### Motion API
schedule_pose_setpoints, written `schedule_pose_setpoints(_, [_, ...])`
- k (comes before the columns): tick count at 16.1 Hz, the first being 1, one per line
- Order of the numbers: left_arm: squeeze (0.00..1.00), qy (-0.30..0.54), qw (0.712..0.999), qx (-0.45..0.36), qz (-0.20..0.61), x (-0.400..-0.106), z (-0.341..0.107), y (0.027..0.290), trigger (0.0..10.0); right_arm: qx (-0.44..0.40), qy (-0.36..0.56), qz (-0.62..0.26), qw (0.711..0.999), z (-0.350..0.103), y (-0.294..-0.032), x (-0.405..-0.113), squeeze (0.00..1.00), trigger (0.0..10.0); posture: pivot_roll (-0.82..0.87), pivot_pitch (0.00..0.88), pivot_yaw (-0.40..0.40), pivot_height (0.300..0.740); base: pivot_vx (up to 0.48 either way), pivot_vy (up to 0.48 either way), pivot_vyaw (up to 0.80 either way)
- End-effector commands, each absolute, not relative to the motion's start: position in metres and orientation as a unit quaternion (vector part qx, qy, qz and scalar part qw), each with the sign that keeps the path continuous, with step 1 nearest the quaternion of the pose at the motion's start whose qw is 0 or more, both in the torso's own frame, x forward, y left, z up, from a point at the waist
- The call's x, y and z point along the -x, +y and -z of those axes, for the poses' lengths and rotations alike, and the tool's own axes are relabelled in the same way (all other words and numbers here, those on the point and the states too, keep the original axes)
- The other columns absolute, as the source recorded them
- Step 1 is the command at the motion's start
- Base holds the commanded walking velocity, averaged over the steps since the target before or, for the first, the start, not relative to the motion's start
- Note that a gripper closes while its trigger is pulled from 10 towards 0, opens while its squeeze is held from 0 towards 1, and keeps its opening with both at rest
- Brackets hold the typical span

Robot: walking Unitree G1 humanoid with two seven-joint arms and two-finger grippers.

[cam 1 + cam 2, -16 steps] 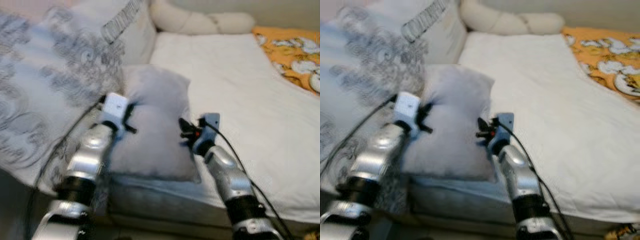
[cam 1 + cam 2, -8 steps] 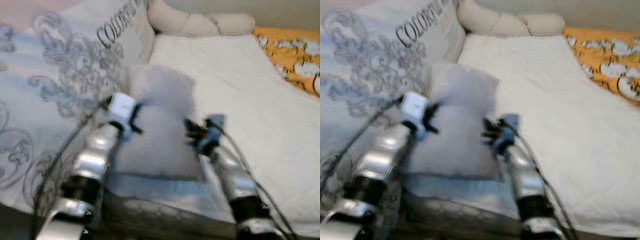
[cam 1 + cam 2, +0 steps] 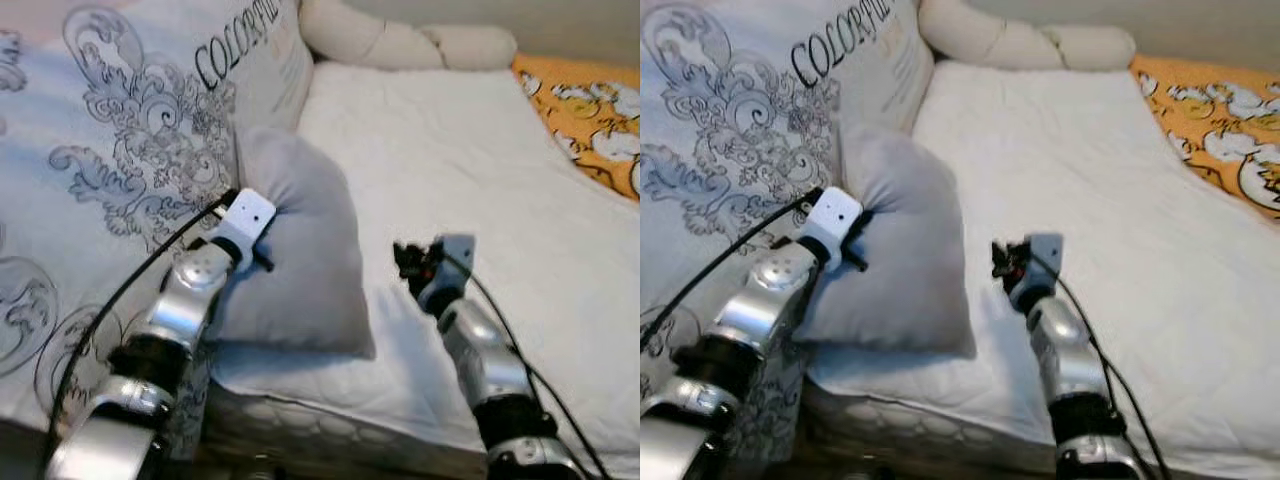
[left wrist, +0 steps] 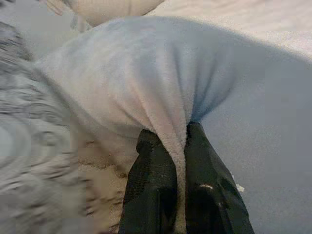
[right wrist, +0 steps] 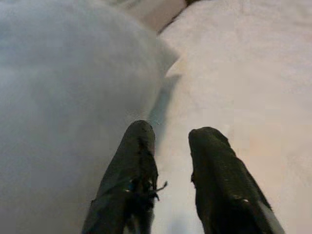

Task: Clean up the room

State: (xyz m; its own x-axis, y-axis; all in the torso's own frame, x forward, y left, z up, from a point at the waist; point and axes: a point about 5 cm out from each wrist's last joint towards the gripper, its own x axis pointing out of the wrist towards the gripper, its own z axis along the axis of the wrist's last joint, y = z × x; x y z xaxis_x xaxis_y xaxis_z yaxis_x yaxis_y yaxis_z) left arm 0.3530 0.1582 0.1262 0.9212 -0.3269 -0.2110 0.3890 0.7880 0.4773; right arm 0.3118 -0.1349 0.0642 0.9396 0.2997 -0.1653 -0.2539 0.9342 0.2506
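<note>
White bedding covers the bed (image 3: pixel 470 150) before me, with a cream bolster (image 3: pixel 400 42) along its far end and an orange patterned blanket (image 3: pixel 590 105) at the far right corner.

At my far left a big printed pillow (image 3: pixel 120 150), scrolled in grey and lettered, leans up against the head of the bed. Just beside it, touching its lower edge, sits the small grey cushion (image 3: pixel 295 250), near the front edge of the mattress and partly tipped up against the printed pillow.

My left claw (image 4: pixel 175 161) is clamped on that cushion: in the left wrist view both black fingers (image 4: pixel 151 185) pinch a ridge of its fleecy cover between them, at the cushion's left edge.

My right claw (image 5: pixel 168 146) hangs over the white sheet just right of the cushion, its two fingers apart with nothing between them; the cushion's right edge lies close by one finger, but I cannot tell whether they touch.

I judge the cushion light and very soft: it will sag and fold around any single hold, and the fleece may slide through a shallow pinch. A deep bite on a seam or corner should carry it best, and my free claw could take the opposite edge to keep it from drooping.
</note>
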Motion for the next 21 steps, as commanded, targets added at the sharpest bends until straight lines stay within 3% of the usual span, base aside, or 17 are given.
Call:
schedule_pose_setpoints(1, [0.0, 0.034, 0.937, -0.289, 0.194, -0.358, -0.137, 0.157, 10.0, -0.113, 0.093, -0.155, 0.977, -0.067, -0.129, -0.313, 1.0, 10.0, 0.11, 0.0, -0.002, 0.74, 0.0, 0.0, 0.0])
schedule_pose_setpoints(3, [0.0, 0.029, 0.927, -0.321, 0.192, -0.364, -0.143, 0.165, 10.0, -0.118, 0.086, -0.171, 0.975, -0.068, -0.131, -0.311, 1.0, 10.0, 0.1, 0.0, 0.007, 0.74, 0.0, 0.0, 0.0])
schedule_pose_setpoints(6, [0.0, 0.026, 0.88, -0.415, 0.229, -0.375, -0.157, 0.177, 10.0, -0.106, 0.074, -0.277, 0.952, -0.073, -0.133, -0.299, 1.0, 10.0, 0.09, 0.0, 0.023, 0.74, 0.0, 0.0, 0.0])
schedule_pose_setpoints(12, [0.0, 0.046, 0.858, -0.464, 0.216, -0.393, -0.181, 0.194, 10.0, -0.072, 0.081, -0.414, 0.904, -0.082, -0.138, -0.28, 1.0, 10.0, 0.06, 0.0, 0.05, 0.74, 0.0, 0.0, 0.0])
schedule_pose_setpoints(17, [0.0, 0.059, 0.826, -0.523, 0.202, -0.393, -0.169, 0.198, 10.0, -0.059, 0.086, -0.442, 0.891, -0.083, -0.135, -0.273, 1.0, 10.0, 0.06, 0.0, 0.05, 0.74, 0.0, 0.0, 0.0])
schedule_pose_setpoints(18, [0.25, 0.057, 0.833, -0.512, 0.201, -0.393, -0.169, 0.199, 10.0, -0.055, 0.082, -0.443, 0.891, -0.083, -0.132, -0.273, 1.0, 10.0, 0.06, 0.0, 0.05, 0.74, 0.0, 0.0, 0.0])
schedule_pose_setpoints(19, [1.0, 0.048, 0.848, -0.487, 0.204, -0.394, -0.172, 0.198, 10.0, -0.053, 0.077, -0.442, 0.892, -0.083, -0.131, -0.272, 1.0, 10.0, 0.06, 0.0, 0.049, 0.74, 0.0, 0.0, 0.0])
schedule_pose_setpoints(21, [1.0, 0.027, 0.861, -0.462, 0.213, -0.394, -0.178, 0.194, 10.0, -0.057, 0.073, -0.436, 0.895, -0.082, -0.131, -0.272, 1.0, 10.0, 0.06, 0.0, 0.048, 0.74, 0.0, 0.0, 0.0])
